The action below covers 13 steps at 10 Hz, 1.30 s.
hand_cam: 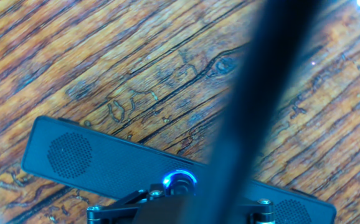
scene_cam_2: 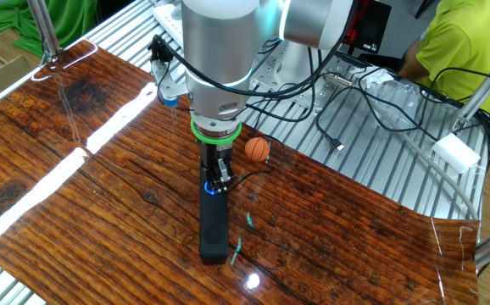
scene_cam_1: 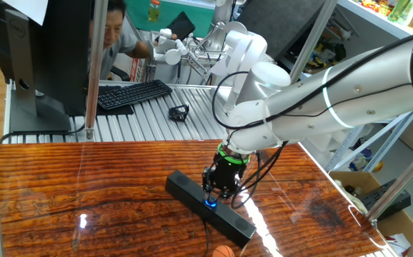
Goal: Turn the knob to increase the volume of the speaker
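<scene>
On the slim black speaker [scene_cam_1: 208, 205], the knob [hand_cam: 180, 180] glows blue

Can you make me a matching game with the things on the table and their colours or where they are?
Things:
1. knob
2. speaker
3. little ball
4. gripper

Descriptions:
A. orange, lying on the wooden table beside the robot
B. glowing blue ring
C. long black bar lying flat on the wood
D. hanging right over the blue light, fingers pointing down

Right pairs: 1-B, 2-C, 3-A, 4-D
</scene>
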{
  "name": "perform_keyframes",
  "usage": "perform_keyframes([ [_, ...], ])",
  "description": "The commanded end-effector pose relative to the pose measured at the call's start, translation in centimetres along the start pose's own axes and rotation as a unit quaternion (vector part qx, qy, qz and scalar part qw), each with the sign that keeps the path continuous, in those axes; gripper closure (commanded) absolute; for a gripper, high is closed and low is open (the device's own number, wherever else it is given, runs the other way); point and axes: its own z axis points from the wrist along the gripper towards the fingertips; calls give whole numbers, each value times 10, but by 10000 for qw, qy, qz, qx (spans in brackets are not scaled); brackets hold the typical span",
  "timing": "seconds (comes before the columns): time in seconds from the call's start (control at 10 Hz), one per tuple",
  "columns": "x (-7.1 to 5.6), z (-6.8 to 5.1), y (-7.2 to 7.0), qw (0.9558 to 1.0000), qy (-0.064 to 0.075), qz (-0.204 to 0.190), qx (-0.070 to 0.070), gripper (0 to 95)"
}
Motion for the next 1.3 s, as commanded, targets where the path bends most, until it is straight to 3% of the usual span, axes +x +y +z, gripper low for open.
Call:
perform_keyframes([
  [0.1, 0, 0, -1, 9998, 0, 199, 1, 950],
  [0.6, 0, 1, -1, 9983, -4, 585, -32, 950],
  [1.3, -1, 1, -1, 9927, -8, 1207, -34, 950],
])
